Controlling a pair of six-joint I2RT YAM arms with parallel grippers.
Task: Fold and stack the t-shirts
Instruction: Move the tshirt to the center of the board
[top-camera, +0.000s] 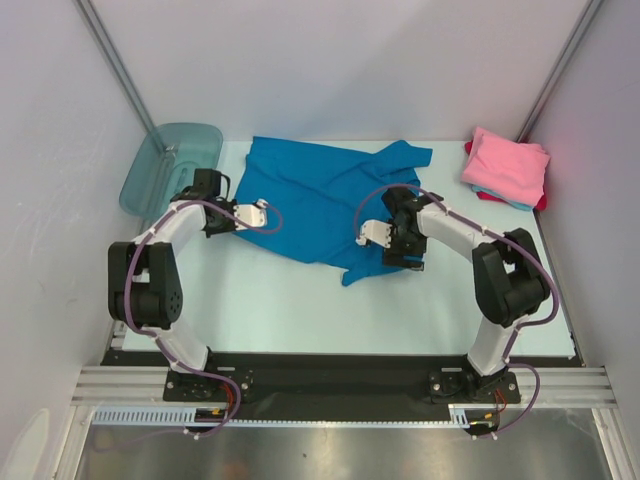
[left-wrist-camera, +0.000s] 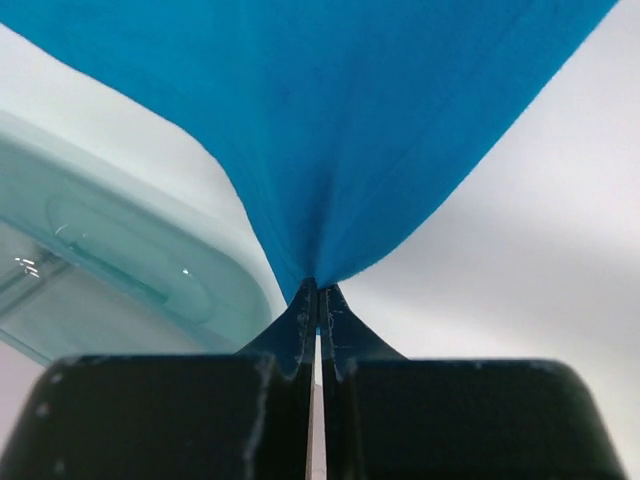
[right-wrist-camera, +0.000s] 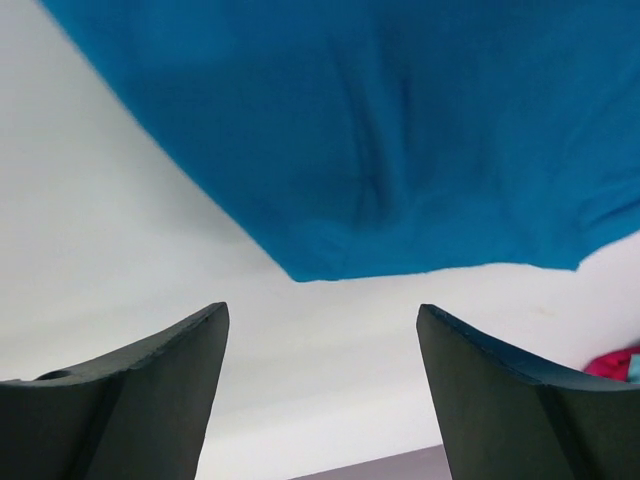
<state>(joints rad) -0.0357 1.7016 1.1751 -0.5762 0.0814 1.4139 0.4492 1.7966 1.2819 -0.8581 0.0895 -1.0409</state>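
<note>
Pinching blue t-shirt (top-camera: 310, 195) – left pincer (left-wrist-camera: 317, 288); right pincer (right-wrist-camera: 321, 308) gaping.

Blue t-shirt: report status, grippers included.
Left gripper shut on blue t-shirt edge. Right gripper open, holding nothing. Shirt unfolded, rumpled. Teal tub close by left gripper.

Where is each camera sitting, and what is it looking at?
Top external: high behind the robot, looking down at the table, blue t-shirt, teal tub and pink stack; left arm and right arm show.
Left wrist: on the left arm, facing along the left gripper, shut on the shirt's edge; tub nearby.
Right wrist: on the right arm, facing the shirt past the open right gripper.
All three share the blue t-shirt.
</note>
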